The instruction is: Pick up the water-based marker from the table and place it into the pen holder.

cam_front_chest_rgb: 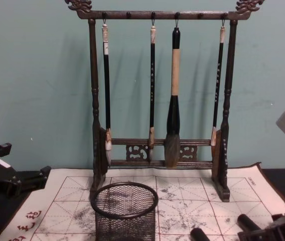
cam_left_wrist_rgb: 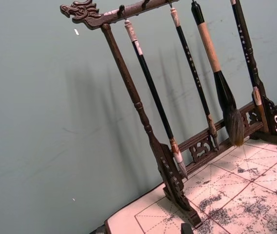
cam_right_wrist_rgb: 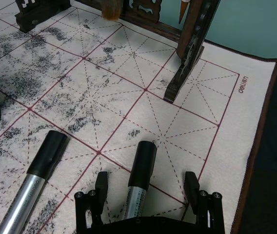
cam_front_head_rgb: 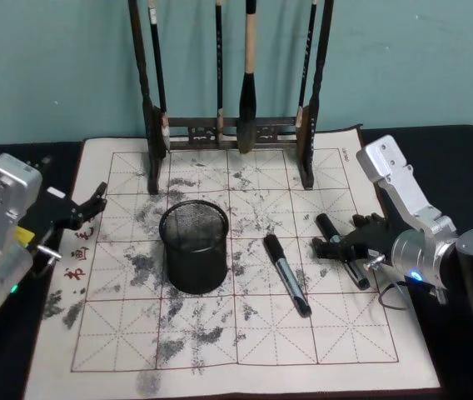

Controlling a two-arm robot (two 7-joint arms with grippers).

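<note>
- Where the water-based marker (cam_front_head_rgb: 326, 227) lies right of centre in the head view, we see the right gripper (cam_right_wrist_rgb: 146, 178) spread open astride it.
- A second marker (cam_front_head_rgb: 286, 275) lies just left; bare mat (cam_front_head_rgb: 245, 342) separates it from the central pen holder (cam_front_head_rgb: 193, 267).
- The left gripper (cam_front_head_rgb: 95, 200) is parked at the mat's left edge.

At eight o'clock in the head view, the left arm (cam_front_head_rgb: 7, 225) is showing boxy silver housings, a yellow patch (cam_front_head_rgb: 24, 237) and a green light (cam_front_head_rgb: 12, 289) glowing, and is ending in the black left tool (cam_front_head_rgb: 97, 200). At four o'clock, the right arm (cam_front_head_rgb: 403, 192) is showing pale silver links, a blue light (cam_front_head_rgb: 416, 276) glowing, a thin black cable (cam_front_head_rgb: 393, 298) looping below, and the black, screw-studded right tool (cam_front_head_rgb: 336, 239).
</note>
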